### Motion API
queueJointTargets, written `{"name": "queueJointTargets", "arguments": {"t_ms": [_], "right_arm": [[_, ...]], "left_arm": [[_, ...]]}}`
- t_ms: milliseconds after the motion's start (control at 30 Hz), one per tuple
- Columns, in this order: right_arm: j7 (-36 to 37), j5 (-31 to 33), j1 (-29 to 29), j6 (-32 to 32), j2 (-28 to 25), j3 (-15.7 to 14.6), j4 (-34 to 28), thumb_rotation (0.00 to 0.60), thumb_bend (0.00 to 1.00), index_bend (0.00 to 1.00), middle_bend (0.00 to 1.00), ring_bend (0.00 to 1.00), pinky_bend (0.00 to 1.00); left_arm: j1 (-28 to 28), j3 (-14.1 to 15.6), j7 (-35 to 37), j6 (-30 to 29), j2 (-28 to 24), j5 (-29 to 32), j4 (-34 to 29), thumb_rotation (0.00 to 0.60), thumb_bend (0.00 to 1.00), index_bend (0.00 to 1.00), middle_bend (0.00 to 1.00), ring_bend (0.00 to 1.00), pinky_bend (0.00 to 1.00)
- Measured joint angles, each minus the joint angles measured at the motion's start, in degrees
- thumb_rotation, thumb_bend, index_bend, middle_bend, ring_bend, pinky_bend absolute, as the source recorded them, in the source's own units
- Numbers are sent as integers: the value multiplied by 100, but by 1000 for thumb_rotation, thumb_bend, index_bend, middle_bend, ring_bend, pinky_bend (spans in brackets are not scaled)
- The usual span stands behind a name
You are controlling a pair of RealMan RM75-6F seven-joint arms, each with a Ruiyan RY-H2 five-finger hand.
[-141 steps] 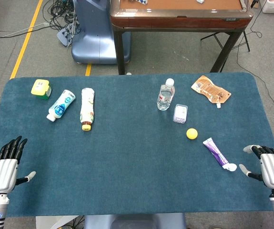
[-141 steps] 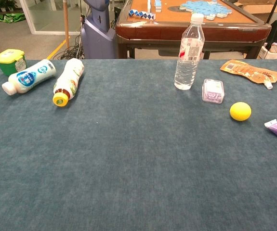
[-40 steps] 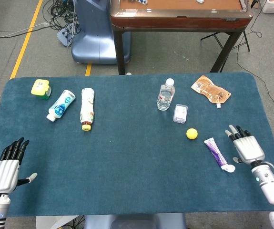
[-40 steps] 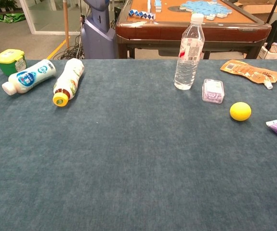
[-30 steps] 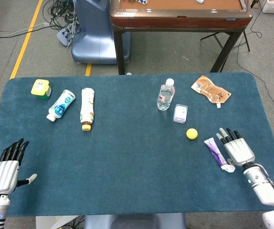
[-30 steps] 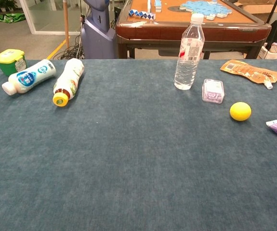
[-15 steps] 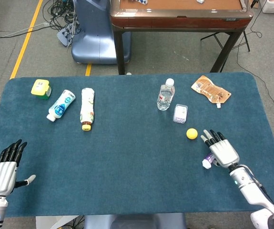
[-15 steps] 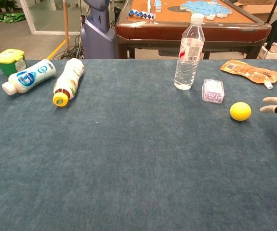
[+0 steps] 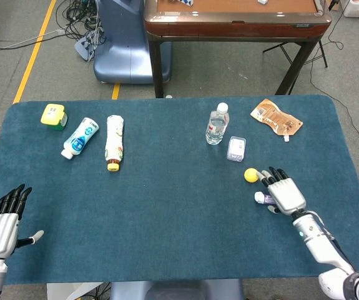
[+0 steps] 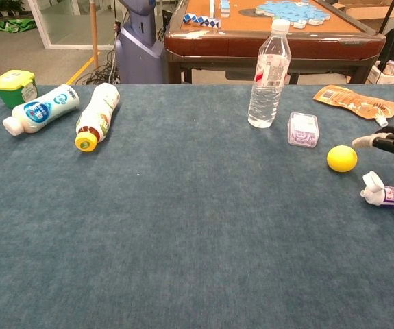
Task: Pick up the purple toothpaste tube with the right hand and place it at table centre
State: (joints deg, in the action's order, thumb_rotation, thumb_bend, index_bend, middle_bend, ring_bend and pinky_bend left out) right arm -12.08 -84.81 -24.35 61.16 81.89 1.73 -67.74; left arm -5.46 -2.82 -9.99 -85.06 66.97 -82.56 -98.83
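Purple plastic shows just under your right robot hand [image 9: 285, 195]: the purple toothpaste tube [image 10: 390, 195] lies crosswise beneath the palm, its white cap poking out on the side toward the worktop's middle, and the chest view shows the thumb beside the tube while the other fingers [image 10: 380, 140] stretch forward above it, spread and pointing past the yellow ball [image 9: 250, 175]. You have the hand open; whether the tube is off the cloth I cannot tell. The hand lies palm down, its white back facing the head camera, with the forearm running back toward the near right corner of the blue worktop [image 9: 167, 206]. The fingertips end just beside the ball, and contact cannot be made out. So the tube sits right of centre, near the ball and in front of the small clear box [image 9: 236, 149] and the upright water bottle [image 9: 216, 124]. Your left robot hand [image 9: 1, 224] hovers at the near left corner, back up, dark fingers straight and a little apart, thumb out to the side, holding nothing. Far left lie a yellow-green tub [image 9: 54, 116], a white-and-blue bottle [image 9: 80, 138] and a yellow-capped bottle [image 9: 113, 142], both on their sides; an orange pouch [image 9: 276, 117] lies flat at the far right.
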Motion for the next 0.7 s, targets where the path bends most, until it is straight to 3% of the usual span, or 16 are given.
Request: {"name": "queueJointTargets", "arguments": {"t_ms": [167, 433, 700], "right_arm": [[259, 116, 137, 51, -229, -44, -201, 600, 202, 190, 313, 190, 176], [374, 295, 220, -25, -328, -67, -225, 600, 260, 311, 394, 220, 176], [506, 373, 180, -164, -246, -43, -71, 600, 327, 374, 414, 232, 176]], "left_arm": [[-37, -11, -41, 56, 5, 2, 0, 600, 88, 0, 0, 5, 57], [-70, -13, -88, 120, 24, 19, -11, 600, 88, 0, 0, 5, 57], [-71, -14, -110, 129, 29, 37, -14, 600, 88, 0, 0, 5, 57]]}}
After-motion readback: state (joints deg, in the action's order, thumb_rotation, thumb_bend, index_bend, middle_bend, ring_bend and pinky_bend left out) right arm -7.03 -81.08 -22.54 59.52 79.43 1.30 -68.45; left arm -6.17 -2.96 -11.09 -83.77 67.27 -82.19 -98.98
